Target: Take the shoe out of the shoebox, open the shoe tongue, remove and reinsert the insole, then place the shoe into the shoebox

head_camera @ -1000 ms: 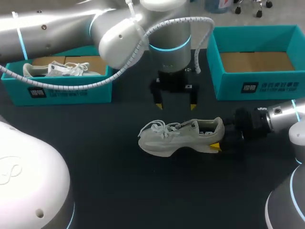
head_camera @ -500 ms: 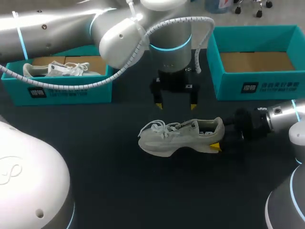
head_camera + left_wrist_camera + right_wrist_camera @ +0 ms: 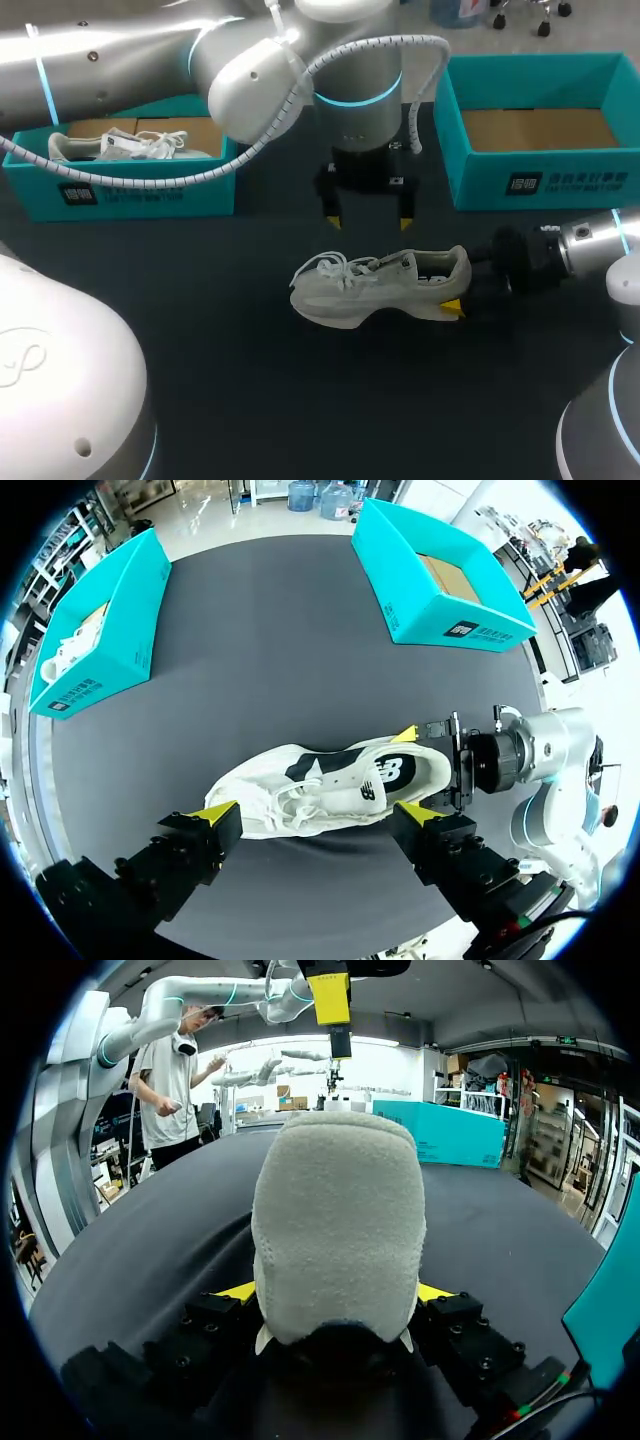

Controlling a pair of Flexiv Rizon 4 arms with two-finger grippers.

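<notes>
A pale grey-white shoe (image 3: 375, 285) stands on its sole in the middle of the black table, toe towards the left. My right gripper (image 3: 460, 288) comes in from the right and is shut on the shoe's heel. In the right wrist view the heel (image 3: 335, 1230) fills the space between the two yellow-tipped fingers (image 3: 235, 1290). My left gripper (image 3: 368, 222) hangs open just above and behind the shoe, touching nothing. In the left wrist view the shoe (image 3: 330, 770) lies under and between that gripper's spread fingers (image 3: 210, 815), and the right gripper (image 3: 430, 768) shows at the heel.
A teal shoebox (image 3: 120, 185) at the back left holds a second white shoe (image 3: 120, 145). Another teal shoebox (image 3: 540, 180) at the back right shows only its brown cardboard floor. The left arm's white links cross over the table's back left.
</notes>
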